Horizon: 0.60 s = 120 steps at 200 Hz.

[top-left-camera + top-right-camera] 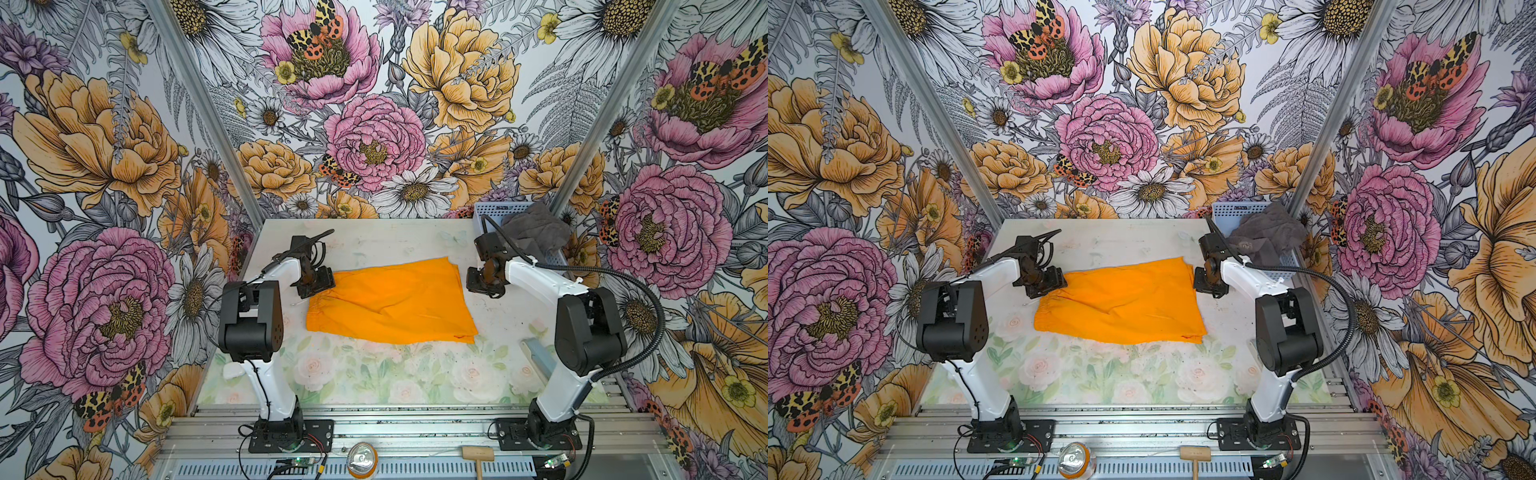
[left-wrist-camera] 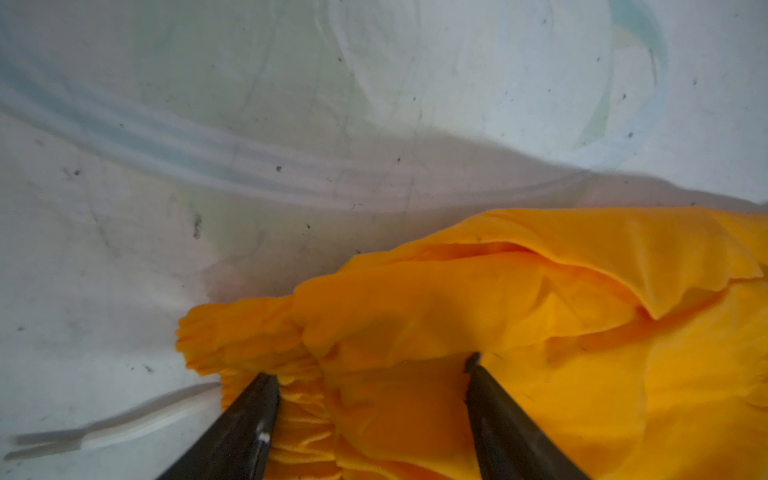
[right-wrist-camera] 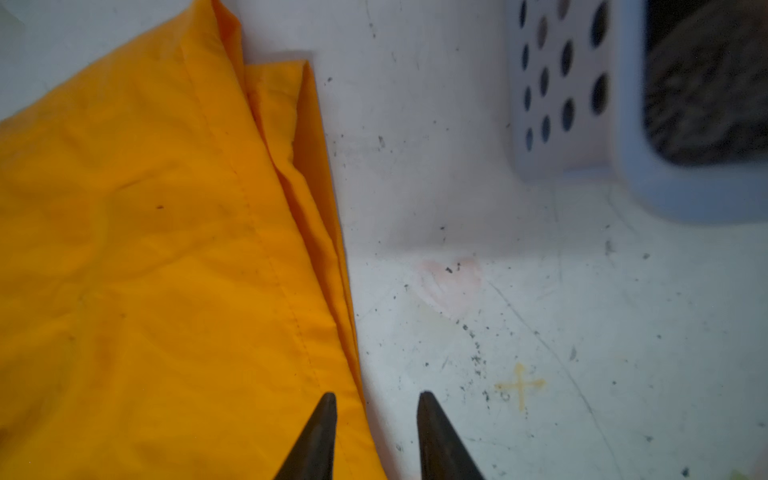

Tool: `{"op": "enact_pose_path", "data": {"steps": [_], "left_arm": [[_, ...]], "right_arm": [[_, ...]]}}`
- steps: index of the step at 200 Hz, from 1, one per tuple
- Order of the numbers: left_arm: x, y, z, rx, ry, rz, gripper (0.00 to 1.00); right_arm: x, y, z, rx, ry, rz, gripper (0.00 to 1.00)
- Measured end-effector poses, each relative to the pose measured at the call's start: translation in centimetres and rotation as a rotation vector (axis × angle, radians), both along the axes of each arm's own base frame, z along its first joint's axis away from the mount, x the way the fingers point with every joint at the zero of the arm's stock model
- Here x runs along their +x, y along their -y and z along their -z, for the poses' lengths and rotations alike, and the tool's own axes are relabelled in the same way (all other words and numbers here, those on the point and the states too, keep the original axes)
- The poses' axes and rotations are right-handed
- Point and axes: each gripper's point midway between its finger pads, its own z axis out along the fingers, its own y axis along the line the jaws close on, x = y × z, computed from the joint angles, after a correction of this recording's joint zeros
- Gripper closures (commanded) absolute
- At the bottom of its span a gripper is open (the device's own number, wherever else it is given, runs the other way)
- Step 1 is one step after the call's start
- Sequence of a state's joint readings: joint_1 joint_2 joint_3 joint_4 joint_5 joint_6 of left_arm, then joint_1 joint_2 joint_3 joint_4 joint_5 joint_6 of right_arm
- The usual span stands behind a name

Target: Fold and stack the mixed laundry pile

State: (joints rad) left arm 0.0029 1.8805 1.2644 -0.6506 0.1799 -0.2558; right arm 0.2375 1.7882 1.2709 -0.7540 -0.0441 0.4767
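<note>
Orange shorts [image 1: 390, 303] flat — towel [image 1: 536, 230] seemingly in basket [image 1: 488, 208].

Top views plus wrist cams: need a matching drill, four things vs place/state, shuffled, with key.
Things
1. orange shorts
2. grey towel
3. left gripper
4. right gripper

Place or state
A. jaws apart at the shorts' hem edge, partly over bare table
B. heaped in the blue basket, spilling over its rim
C. lying on the table between the two arms
D. jaws apart over the shorts' gathered waist end

Pairs: 1-C, 2-B, 3-D, 4-A
</note>
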Motion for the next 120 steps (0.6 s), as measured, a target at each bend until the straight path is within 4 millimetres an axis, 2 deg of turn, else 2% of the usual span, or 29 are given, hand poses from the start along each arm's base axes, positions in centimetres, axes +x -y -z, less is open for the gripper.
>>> {"op": "enact_pose_path", "data": {"steps": [34,56,83,120], "left_arm": [[0.0,0.0,0.0,0.001,0.000,0.002,0.27],[0.0,0.0,0.0,0.001,0.000,0.002,0.27],[0.0,0.0,0.0,0.001,0.000,0.002,0.27],[0.0,0.0,0.0,0.001,0.000,0.002,0.27]], "right_arm": [[-5.0,0.3,3.7,0.022,-0.143,-0.010,0.67],[-7.9,0.4,4.7,0.042,-0.202,-0.008,0.69],[-9.5,0.2,4.6,0.077,-0.208,0.003,0.71],[-10.0,-0.2,4.7,0.116,-0.201,0.016,0.72]]}}
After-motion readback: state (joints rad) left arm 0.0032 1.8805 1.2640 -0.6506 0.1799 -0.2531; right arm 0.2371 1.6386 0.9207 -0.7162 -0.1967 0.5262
